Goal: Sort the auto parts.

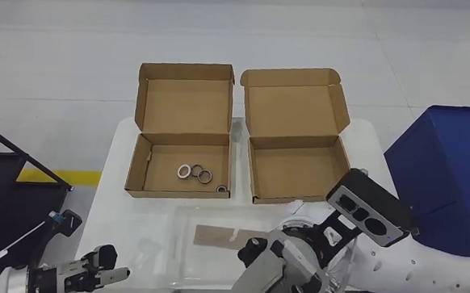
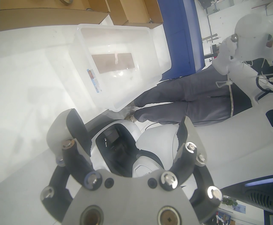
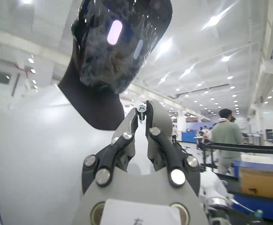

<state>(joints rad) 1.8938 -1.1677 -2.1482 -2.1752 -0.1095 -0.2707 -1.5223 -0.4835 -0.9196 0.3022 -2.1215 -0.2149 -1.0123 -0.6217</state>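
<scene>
2 open cardboard boxes side by side on the far side of clear bin [image 1: 184, 248]. Left box [image 1: 161, 160] has 4 rings [image 1: 179, 171]: 3 clustered, 1 in a corner. Right box [image 1: 298, 171] sits beside it. Right gripper [image 3: 142, 108] is over the bin's near-right side, tips pinched on 1 bolt [image 3: 141, 115]. Left gripper [image 2: 128, 119] is off the bin's near-left corner, spread wide, holding nothing.

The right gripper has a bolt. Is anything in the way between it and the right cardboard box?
Nothing visible does. The right gripper holds the bolt aloft, fingers shut on it. The right box stands open, lid folded back. The clear bin sits low on the table in front of it, likely passed over.
</scene>
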